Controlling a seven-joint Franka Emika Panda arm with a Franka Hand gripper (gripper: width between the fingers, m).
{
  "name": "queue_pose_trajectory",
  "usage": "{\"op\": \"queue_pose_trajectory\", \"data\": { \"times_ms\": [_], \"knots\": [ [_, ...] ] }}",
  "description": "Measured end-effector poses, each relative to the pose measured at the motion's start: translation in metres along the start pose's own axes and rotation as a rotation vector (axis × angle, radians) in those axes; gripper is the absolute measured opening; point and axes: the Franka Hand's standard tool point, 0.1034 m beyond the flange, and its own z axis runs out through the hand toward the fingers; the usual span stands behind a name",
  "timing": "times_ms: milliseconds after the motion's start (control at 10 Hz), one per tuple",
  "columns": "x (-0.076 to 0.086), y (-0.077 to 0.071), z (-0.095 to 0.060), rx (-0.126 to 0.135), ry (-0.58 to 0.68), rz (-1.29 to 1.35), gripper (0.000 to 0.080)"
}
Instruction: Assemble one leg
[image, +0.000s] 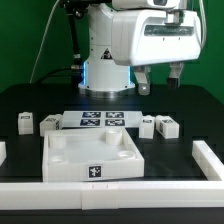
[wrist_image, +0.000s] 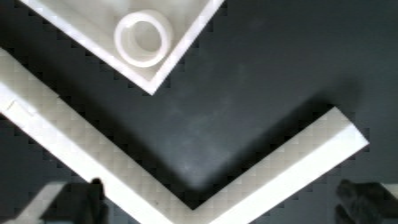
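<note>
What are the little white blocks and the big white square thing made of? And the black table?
The little blocks look like hard white plastic: chunky, matte, with crisp edges. The big square piece looks like the same white plastic, with smooth walls. The table seems covered in dull black cloth or mat; no shine, so I can't tell which.

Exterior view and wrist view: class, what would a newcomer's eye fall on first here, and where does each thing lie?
The big white tray-like top fills the lower middle of the exterior view, and one round socket at its corner shows large in the wrist view. Four small white legs stand loose behind it, two on each side of the marker board. The gripper hangs open and empty above the white frame's corner on the exterior view's right.
</note>
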Motion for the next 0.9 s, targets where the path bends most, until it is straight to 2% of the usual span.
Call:
{"op": "queue_pose_trajectory", "data": {
  "times_ms": [200,300,500,700,800,900],
  "knots": [
    [-0.001,0.0,0.001,0.002,-0.002,-0.004,0.065],
    [-0.009,-0.002,0.007,0.007,-0.005,-0.119,0.065],
    [-0.036,-0.003,0.021,0.044,-0.038,-0.278,0.065],
    [-0.054,-0.001,0.034,0.075,-0.054,-0.459,0.065],
    [-0.06,-0.001,0.039,0.085,-0.062,-0.491,0.065],
    [-0.059,-0.001,0.038,0.083,-0.061,-0.477,0.065]
  ]
}}
